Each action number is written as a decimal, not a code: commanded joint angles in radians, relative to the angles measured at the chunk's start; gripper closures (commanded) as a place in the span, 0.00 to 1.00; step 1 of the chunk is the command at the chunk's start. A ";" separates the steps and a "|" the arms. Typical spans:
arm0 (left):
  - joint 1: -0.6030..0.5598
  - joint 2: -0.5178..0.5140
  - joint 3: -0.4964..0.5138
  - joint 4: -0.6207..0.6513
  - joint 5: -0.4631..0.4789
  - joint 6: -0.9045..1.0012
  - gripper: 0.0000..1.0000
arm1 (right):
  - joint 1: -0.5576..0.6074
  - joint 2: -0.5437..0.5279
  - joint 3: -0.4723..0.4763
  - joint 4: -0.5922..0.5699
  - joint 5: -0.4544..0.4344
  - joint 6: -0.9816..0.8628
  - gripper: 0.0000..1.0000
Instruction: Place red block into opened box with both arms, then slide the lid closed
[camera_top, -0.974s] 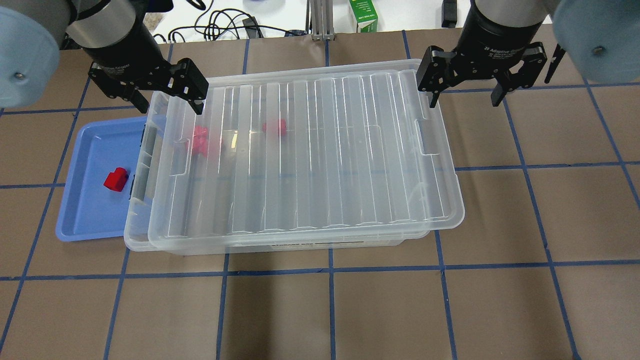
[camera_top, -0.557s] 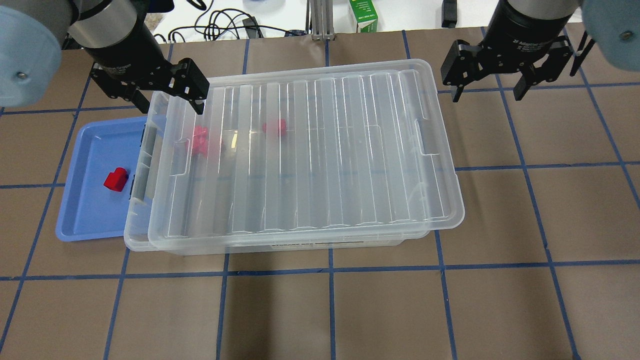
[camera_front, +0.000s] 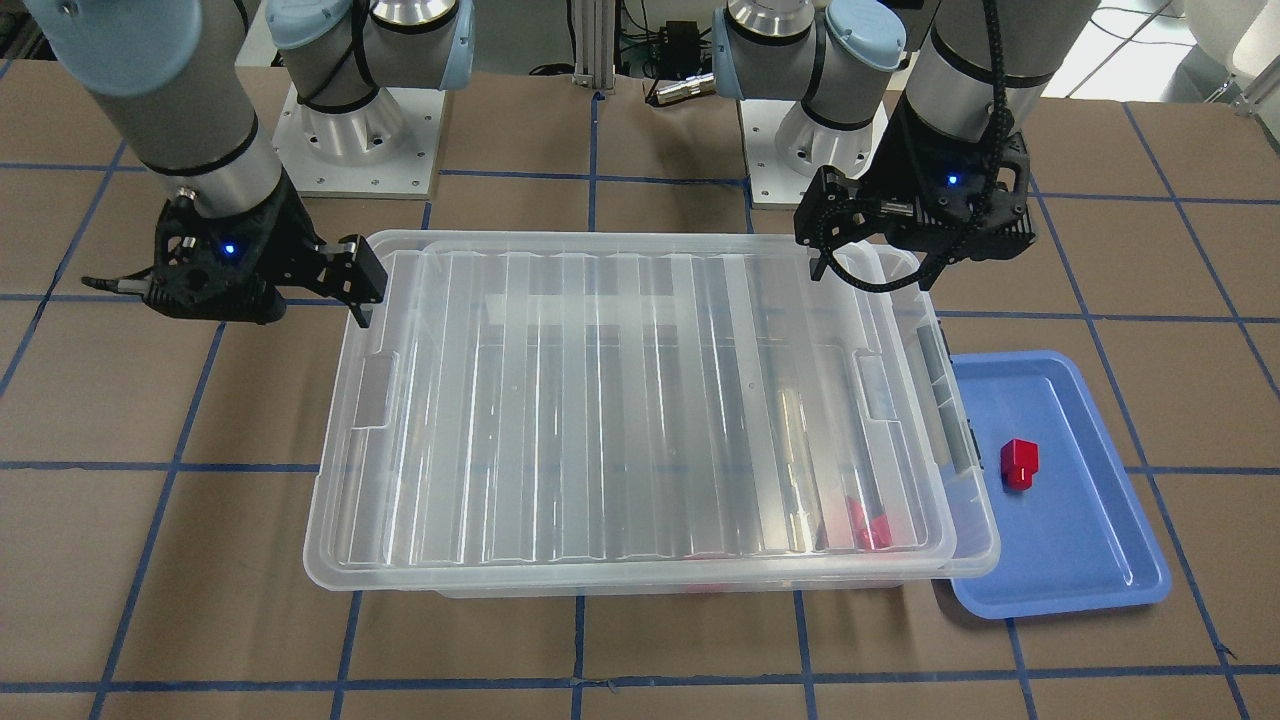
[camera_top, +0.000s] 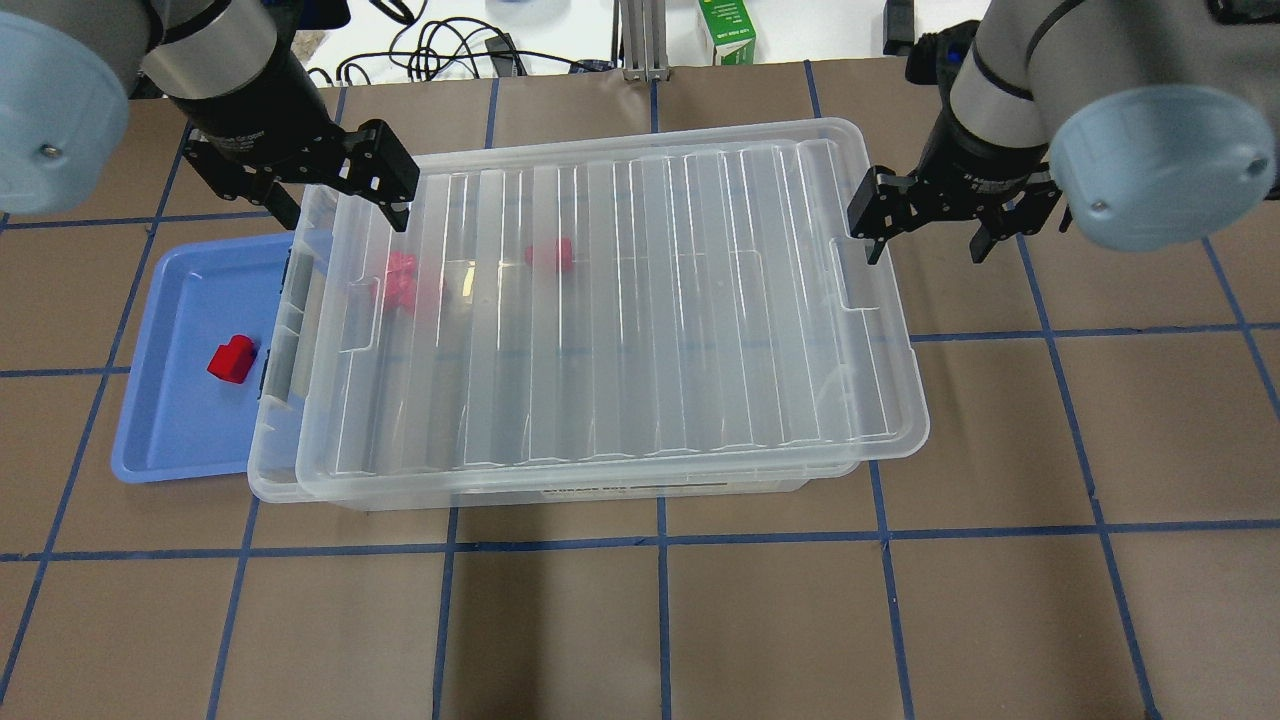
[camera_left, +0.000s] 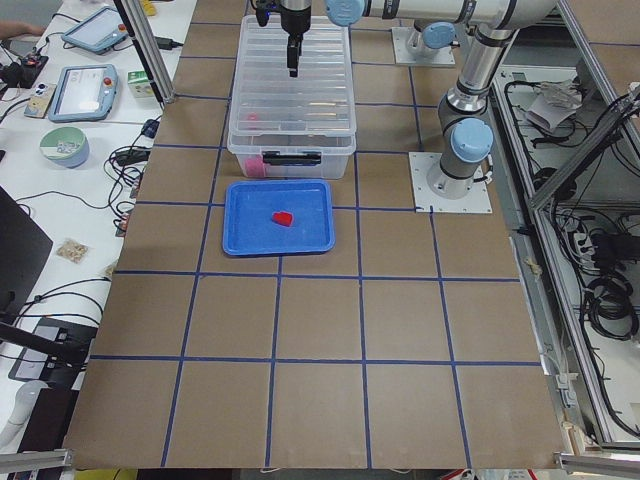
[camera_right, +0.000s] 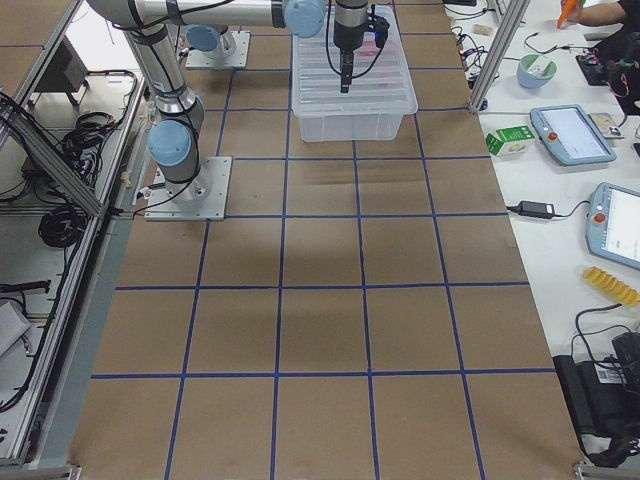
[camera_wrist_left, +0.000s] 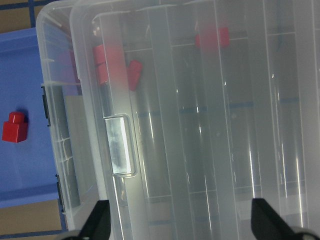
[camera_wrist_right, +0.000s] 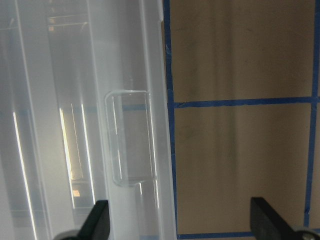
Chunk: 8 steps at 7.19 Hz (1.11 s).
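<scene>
A blue tray (camera_top: 170, 430) is set on the brown-papered desk (camera_top: 660, 620) at 9 o'clock from the box (camera_top: 270, 470). Its inner edge is overlapped by the box's latched end. The red block (camera_top: 232, 360) is found lying in this tray, outside the box and well apart from both pincers.

The left pincer (camera_top: 340, 205) is held at 11 o'clock of the box, over its far corner. Its fingers are spread wide and nothing is gripped between them. One finger (camera_top: 395, 195) is placed over the corner of the lid (camera_top: 620, 320) and the other is set nearer the tray. Through the left wrist camera a handle recess (camera_wrist_left: 120, 145) of the lid is seen ahead of the spread fingertips.

The lid is laid flat on the box but is displaced toward 3 o'clock. A strip of the box is left uncovered at the 9 o'clock end, and the lid is seen to overhang at the 3 o'clock end. Further red blocks (camera_top: 400, 280) are made out through the lid, inside the box toward 10 o'clock.

The right pincer (camera_top: 928, 240) is held at 2 o'clock of the box, just beside the lid's end. Its fingers are parted and nothing is held. In the right wrist view one fingertip (camera_wrist_right: 97, 220) is seen over the lid's edge and the other over bare desk. Whether the lid is touched cannot be told.
</scene>
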 joint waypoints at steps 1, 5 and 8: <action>0.000 -0.006 0.006 0.000 0.002 -0.001 0.00 | 0.001 0.052 0.056 -0.062 -0.045 0.005 0.00; 0.002 -0.001 0.004 -0.009 0.003 0.008 0.00 | -0.019 0.069 0.050 -0.074 -0.090 -0.010 0.00; 0.000 0.013 0.008 -0.009 0.013 0.010 0.00 | -0.102 0.068 0.055 -0.077 -0.136 -0.012 0.00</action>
